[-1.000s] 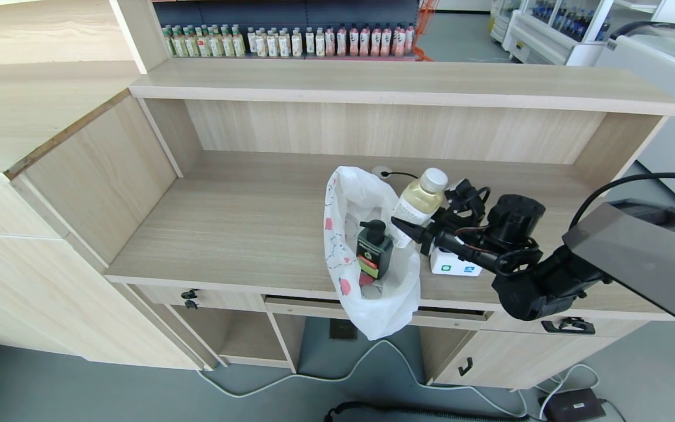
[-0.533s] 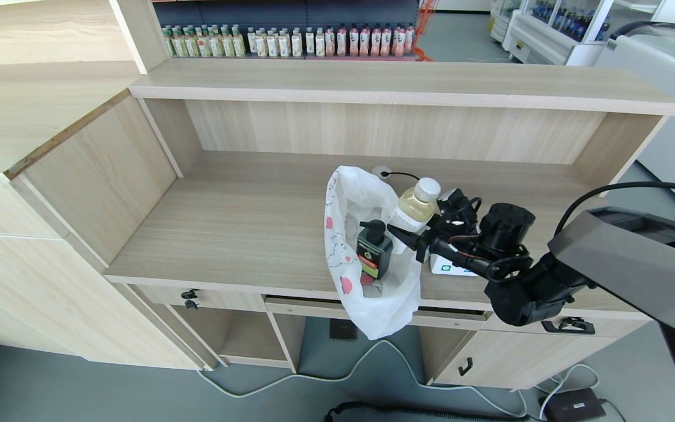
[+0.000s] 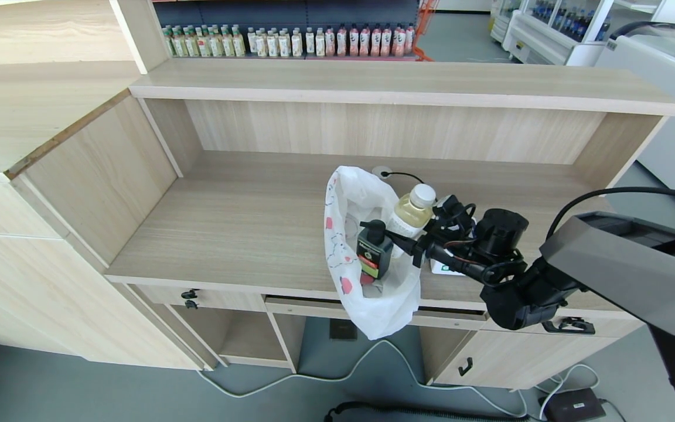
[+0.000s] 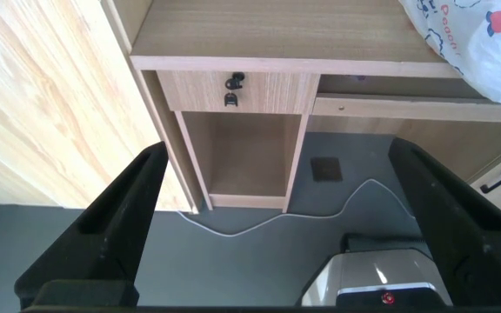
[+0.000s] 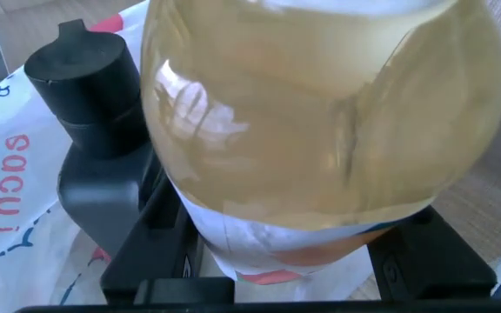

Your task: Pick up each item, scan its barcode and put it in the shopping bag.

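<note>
1. While my right gripper [image 3: 406,234] is clamped low on the bottle [image 3: 411,212], I hold it tilted, cap up, at the bag's [image 3: 343,258] right rim, so the base can go in first, I reckon.
2. Bag sits at the counter's [image 3: 244,228] front edge, mouth open towards the arm and easy to reach.
3. Pump bottle [image 3: 374,251] stands upright inside, just beside my bottle; that's the tight spot to watch.
4. Scanner [image 3: 446,269] lies on the counter just right of the bag, so my guess is the step in hand is the drop.
5. Left gripper [image 4: 277,156] hangs low by the cabinet, fingers apart, empty, out of the way.
</note>
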Robot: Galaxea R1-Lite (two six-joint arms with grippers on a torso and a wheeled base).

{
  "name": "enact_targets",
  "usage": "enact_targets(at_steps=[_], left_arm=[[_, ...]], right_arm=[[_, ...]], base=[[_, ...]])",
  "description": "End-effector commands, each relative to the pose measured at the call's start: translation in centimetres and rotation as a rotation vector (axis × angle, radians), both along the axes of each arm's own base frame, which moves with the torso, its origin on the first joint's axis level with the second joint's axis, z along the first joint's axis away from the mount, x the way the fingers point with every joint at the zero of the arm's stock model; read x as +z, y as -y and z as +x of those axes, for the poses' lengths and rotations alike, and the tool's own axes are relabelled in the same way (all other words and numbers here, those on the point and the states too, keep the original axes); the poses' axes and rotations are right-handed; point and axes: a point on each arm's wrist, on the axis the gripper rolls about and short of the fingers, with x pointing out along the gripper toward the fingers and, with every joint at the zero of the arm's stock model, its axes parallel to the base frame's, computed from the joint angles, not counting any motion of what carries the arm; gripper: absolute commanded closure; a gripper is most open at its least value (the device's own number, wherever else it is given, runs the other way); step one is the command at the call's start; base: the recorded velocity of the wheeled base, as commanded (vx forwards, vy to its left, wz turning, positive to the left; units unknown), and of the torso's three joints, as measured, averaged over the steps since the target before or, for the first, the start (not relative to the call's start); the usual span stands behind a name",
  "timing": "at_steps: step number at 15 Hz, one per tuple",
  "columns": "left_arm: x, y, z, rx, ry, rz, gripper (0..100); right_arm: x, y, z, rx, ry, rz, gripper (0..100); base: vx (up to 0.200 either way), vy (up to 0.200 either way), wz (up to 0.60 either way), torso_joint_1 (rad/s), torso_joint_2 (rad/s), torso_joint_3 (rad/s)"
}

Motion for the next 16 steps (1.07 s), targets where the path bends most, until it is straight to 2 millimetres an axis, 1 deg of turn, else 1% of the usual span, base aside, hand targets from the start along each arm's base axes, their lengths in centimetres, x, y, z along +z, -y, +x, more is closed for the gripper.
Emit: enact_targets(at_steps=[1, 6, 16], left_arm=[[0.00, 0.00, 0.00, 0.000, -0.001, 0.000, 0], [0.00, 0.00, 0.00, 0.000, -0.001, 0.000, 0], [0.00, 0.00, 0.00, 0.000, -0.001, 0.000, 0]], right_arm=[[-0.43, 0.00, 0.07, -0.001, -0.005, -0.007, 100], [-0.78, 0.01, 0.23, 0.000, 0.013, -0.028, 100], [-0.77, -0.24, 0.80, 0.004, 0.027, -0.020, 100]], base=[[0.000, 0.000, 0.00, 0.000, 0.00, 0.000], [0.000, 0.000, 0.00, 0.000, 0.00, 0.000], [0.000, 0.000, 0.00, 0.000, 0.00, 0.000]])
